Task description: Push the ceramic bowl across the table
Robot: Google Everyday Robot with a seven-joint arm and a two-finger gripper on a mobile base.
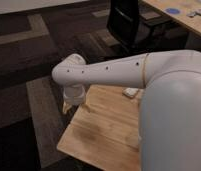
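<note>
The light wooden table (101, 132) fills the lower middle of the camera view. My white arm (109, 70) reaches from the right across it to the left. My gripper (70, 104) hangs down from the wrist at the table's far left corner, well above the edge. The dark blue ceramic bowl does not show; it is either behind my arm or out of view.
A small white rectangular block (130, 92) lies on the table near its far edge, next to my arm. A black office chair (126, 22) stands behind the table. A longer desk (186, 20) with a blue disc (171, 10) is at the top right. Dark patterned carpet surrounds the table.
</note>
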